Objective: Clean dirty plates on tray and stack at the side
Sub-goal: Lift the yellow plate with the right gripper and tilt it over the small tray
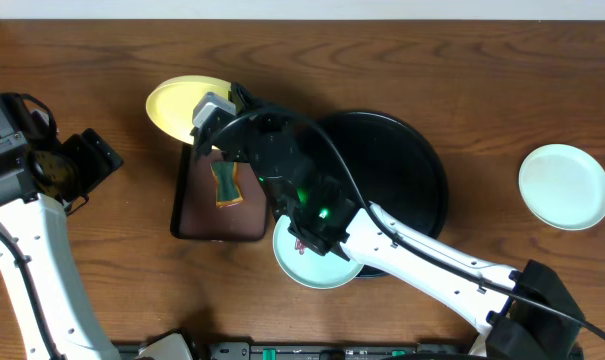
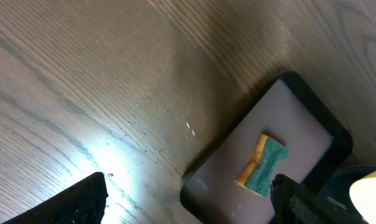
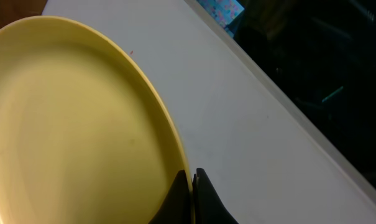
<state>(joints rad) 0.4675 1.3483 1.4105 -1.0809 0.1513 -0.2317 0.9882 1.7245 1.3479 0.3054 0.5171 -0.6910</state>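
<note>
While R gripper [image 3: 192, 178] clamps yellow plate [image 3: 69, 124] by rim, L gripper [image 2: 188, 200] hangs spread wide, empty.

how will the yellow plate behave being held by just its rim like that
Likely stiff: the yellow plate shows no bend with the right gripper pinching only its rim. Its glossy surface looks slippery, so it may pivot in the grip. Held at one edge, its free side would probably swing downward.
</note>
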